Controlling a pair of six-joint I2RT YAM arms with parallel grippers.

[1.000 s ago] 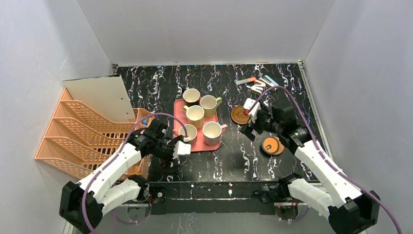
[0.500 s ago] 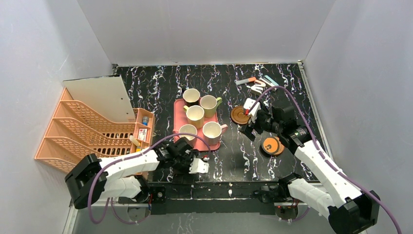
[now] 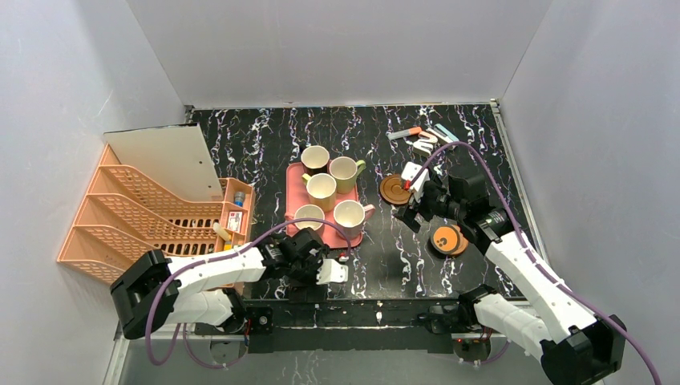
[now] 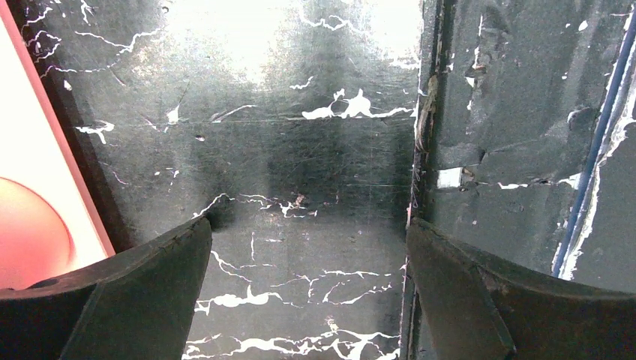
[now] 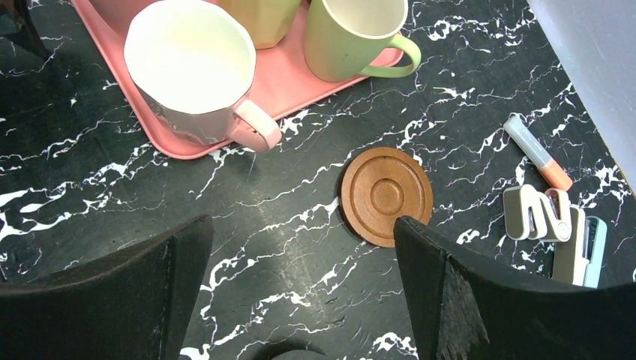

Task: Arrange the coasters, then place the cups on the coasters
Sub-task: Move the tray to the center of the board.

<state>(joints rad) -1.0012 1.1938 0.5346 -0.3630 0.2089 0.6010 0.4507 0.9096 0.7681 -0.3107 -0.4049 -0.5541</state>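
Black marble-patterned tabletop (image 3: pixel 265 132), boxed in by white walls on three sides, with both arm bases along its near edge. An orange file rack (image 3: pixel 128 216) fills the left side. A pink tray (image 3: pixel 293 178) sits at centre, carrying all five cups (image 3: pixel 321 190) packed close together. Bare tabletop runs behind the tray, in a strip between the tray and the coasters, and along the near edge.

One coaster (image 5: pixel 386 196) lies flat just right of the tray (touching nothing); a small stack of coasters (image 3: pixel 447 239) lies nearer, beside the right arm. Loose stationery (image 3: pixel 425 136) is in the far right corner.

The right fingers (image 5: pixel 465 285) are spread wide and empty, hanging above the single coaster. The left fingers (image 4: pixel 150 277) are also spread wide and empty, low over bare tabletop at the near edge, with the tray's rim just to one side.

Compared with a second ago, the left arm has swung from the tray's near left corner to the near edge in front of the tray. The right arm, cups and coasters have not moved.
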